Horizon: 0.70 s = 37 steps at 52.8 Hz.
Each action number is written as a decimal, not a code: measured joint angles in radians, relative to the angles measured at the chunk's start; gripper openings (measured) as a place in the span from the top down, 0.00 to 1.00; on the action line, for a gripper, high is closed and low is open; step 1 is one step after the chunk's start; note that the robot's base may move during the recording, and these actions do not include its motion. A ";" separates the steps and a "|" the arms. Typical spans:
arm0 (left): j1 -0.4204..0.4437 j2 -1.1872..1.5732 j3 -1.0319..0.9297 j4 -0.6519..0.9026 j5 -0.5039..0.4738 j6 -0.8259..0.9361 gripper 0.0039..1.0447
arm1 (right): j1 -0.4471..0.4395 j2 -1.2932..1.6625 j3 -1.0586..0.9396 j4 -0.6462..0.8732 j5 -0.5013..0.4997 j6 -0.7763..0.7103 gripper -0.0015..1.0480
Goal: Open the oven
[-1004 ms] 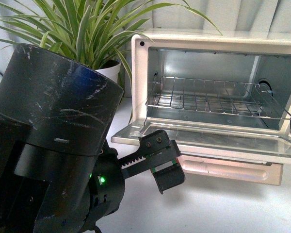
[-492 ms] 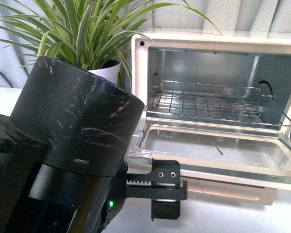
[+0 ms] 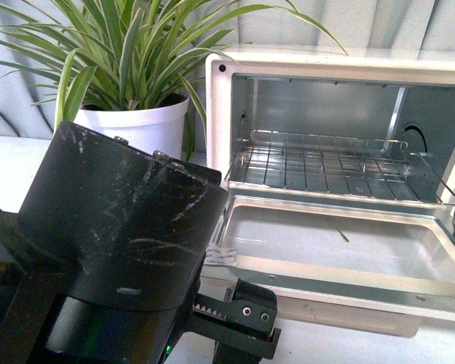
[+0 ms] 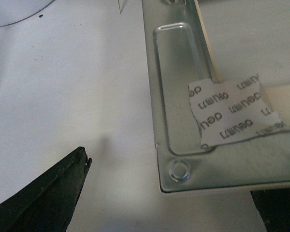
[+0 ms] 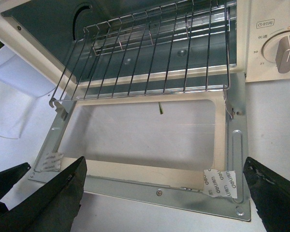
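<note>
The cream-white oven (image 3: 220,114) stands at the right of the front view with its glass door (image 3: 326,277) folded down flat, metal inner frame up. A wire rack (image 3: 326,163) sits in the shiny interior. My left arm fills the lower left of that view. My left gripper (image 4: 171,188) is open at the door's near left corner (image 4: 179,169), one finger (image 4: 48,198) beside it on the table side. My right gripper (image 5: 164,164) is open in front of the door's front edge (image 5: 135,188), touching nothing. The bar handle is visible under the door.
A spider plant (image 3: 136,61) in a white pot (image 3: 144,125) stands left of the oven, just behind my left arm. Paper tape pieces (image 5: 217,181) stick to the door's front corners. A timer knob (image 5: 285,50) is on the oven's right panel. The white tabletop (image 3: 364,349) runs in front.
The oven door has dropped from part-way down to flat. My left arm has sunk lower and drawn back toward the camera, its gripper now below the door's front corner.
</note>
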State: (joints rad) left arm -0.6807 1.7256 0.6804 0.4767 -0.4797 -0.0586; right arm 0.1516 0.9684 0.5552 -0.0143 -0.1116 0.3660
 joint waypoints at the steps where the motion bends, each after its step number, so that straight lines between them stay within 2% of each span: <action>1: 0.000 0.000 -0.002 0.001 0.000 0.004 0.06 | 0.000 0.000 0.000 -0.001 -0.001 -0.001 0.09; 7: 0.000 -0.013 -0.023 0.004 0.012 0.031 0.06 | 0.000 0.000 0.000 -0.005 -0.008 -0.006 0.09; 16: 0.010 -0.177 -0.117 -0.011 0.116 0.021 0.06 | -0.016 -0.045 0.000 -0.043 -0.042 -0.022 0.09; 34: -0.016 -0.697 -0.303 -0.150 0.159 -0.024 0.06 | -0.055 -0.304 -0.114 -0.121 -0.088 -0.064 0.09; 37: -0.018 -0.759 -0.323 -0.149 0.140 -0.031 0.06 | -0.064 -0.357 -0.145 -0.121 -0.084 -0.076 0.09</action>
State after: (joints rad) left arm -0.6987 0.9668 0.3569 0.3275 -0.3401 -0.0891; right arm 0.0872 0.6113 0.4103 -0.1356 -0.1959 0.2901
